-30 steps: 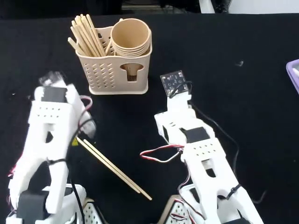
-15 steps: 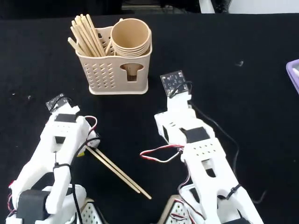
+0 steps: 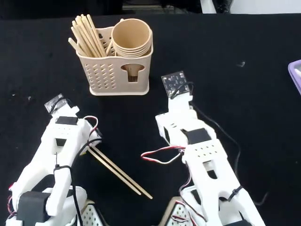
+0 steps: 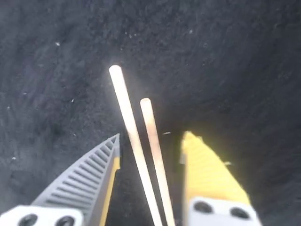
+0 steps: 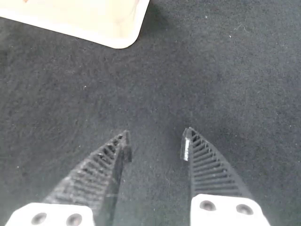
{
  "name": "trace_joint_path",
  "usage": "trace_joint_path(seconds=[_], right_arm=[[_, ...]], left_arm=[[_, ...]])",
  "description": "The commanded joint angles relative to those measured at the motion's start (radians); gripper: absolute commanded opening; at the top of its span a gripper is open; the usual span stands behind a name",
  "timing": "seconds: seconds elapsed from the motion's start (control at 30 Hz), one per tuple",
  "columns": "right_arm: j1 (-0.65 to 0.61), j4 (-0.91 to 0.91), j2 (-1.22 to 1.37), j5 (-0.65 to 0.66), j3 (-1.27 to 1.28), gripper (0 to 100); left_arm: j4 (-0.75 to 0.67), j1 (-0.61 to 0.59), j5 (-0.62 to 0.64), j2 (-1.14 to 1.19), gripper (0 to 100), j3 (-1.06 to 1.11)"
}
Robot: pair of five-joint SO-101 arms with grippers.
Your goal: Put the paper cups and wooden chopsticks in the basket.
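Note:
A beige perforated basket stands at the back of the black table, holding several wooden chopsticks and a stack of paper cups. Two loose chopsticks lie side by side on the cloth at the front left. My left gripper is open, its fingers on either side of the far ends of that pair of chopsticks. In the high view the left arm covers those ends. My right gripper is open over bare cloth, just in front of the basket's base corner.
The right arm stands at the centre front with red and white wires beside it. A purple object pokes in at the right edge. Black cloth covers the table.
The left arm has drawn back and come down toward the front, so its gripper now straddles the ends of the two loose chopsticks. The right arm has kept still.

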Motion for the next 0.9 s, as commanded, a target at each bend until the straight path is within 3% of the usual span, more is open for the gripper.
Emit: trace_joint_path(seconds=[0.0, 0.33, 0.47, 0.87], right_arm=[[0.008, -0.026, -0.036, 0.003, -0.005, 18.4], [0.009, -0.026, -0.036, 0.003, -0.005, 18.4], [0.009, -0.026, -0.036, 0.003, -0.005, 18.4], [0.012, -0.026, -0.038, 0.003, -0.005, 18.4]], left_arm=[[-0.012, 0.024, 0.018, -0.005, 26, 0.013], [-0.015, 0.050, 0.025, -0.005, 26, 0.053], [-0.080, 0.050, 0.028, -0.006, 26, 0.087], [-0.098, 0.050, 0.121, -0.011, 26, 0.097]])
